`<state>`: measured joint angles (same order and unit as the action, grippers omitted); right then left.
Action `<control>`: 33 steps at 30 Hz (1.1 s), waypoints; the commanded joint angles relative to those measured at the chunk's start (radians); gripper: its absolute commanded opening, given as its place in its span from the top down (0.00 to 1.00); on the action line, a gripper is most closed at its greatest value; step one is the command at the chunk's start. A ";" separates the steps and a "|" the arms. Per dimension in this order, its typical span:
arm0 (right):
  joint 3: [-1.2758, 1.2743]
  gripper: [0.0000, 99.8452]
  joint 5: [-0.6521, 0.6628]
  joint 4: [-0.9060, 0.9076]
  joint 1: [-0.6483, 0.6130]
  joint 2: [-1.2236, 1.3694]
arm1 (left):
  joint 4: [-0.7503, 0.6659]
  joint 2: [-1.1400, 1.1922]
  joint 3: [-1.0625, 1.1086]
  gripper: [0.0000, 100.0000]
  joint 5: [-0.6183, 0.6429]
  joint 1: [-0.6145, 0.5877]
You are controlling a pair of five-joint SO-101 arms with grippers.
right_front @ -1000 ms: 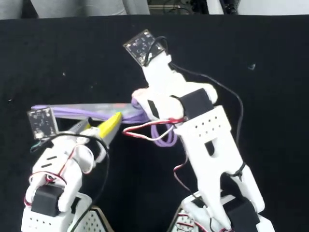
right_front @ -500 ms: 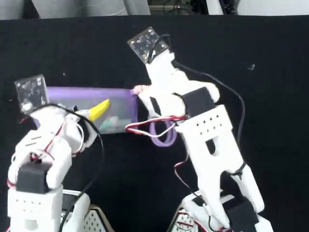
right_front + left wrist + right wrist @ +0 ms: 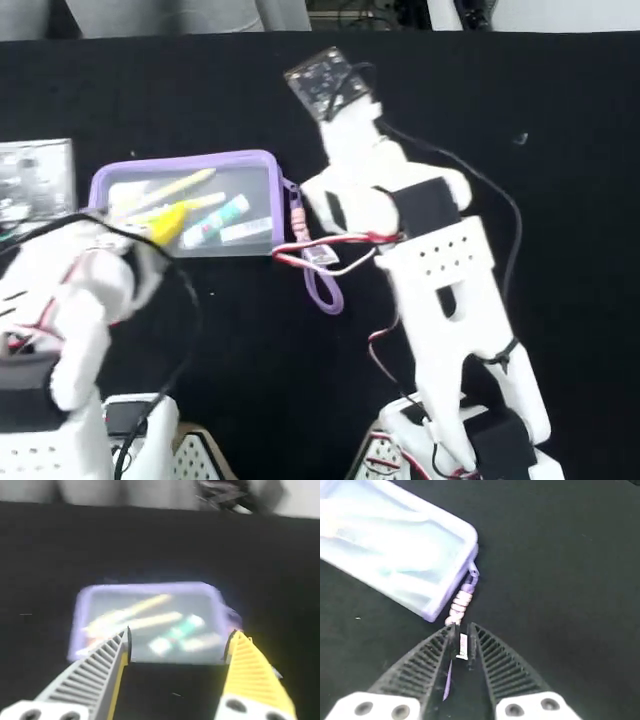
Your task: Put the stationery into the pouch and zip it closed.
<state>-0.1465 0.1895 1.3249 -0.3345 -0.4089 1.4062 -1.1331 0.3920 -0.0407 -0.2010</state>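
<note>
Right now the pouch [image 3: 185, 205] lies left of centre in the overhead view, my right gripper [image 3: 461, 632] shut and empty above its strap [image 3: 460, 605], my left gripper [image 3: 180, 636] gaping empty above it.

Our left arm [image 3: 70, 300] rises at the table's near left corner, its gripper [image 3: 179, 639] held above the table with grey and yellow jaws spread wide. Our right arm [image 3: 440, 280] stretches from the near edge toward mid-table, wrist bent down, its gripper [image 3: 462, 629] held up, jaws pinched almost together above the strap [image 3: 461, 601]. Our two grippers are well apart.
</note>
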 commanded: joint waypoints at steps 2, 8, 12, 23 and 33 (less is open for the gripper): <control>0.007 0.80 -0.011 -0.021 0.054 0.050 | 0.003 0.006 -0.018 0.69 -0.037 -0.266; -0.002 0.75 -0.057 -0.064 0.009 0.321 | 0.002 -0.005 0.183 0.69 -0.037 -0.420; -0.038 0.75 -0.063 -0.161 -0.043 0.449 | -0.071 -0.005 0.318 0.69 -0.037 -0.496; -0.031 0.75 -0.058 -0.292 -0.095 0.648 | -0.239 -0.005 0.539 0.69 -0.037 -0.562; -0.001 0.75 -0.060 -0.367 -0.095 0.700 | -0.238 -0.005 0.568 0.69 -0.037 -0.556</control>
<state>-0.1926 0.1358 0.9858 -0.4158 0.2954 1.1868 -1.1239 0.9628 -0.0698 -0.7549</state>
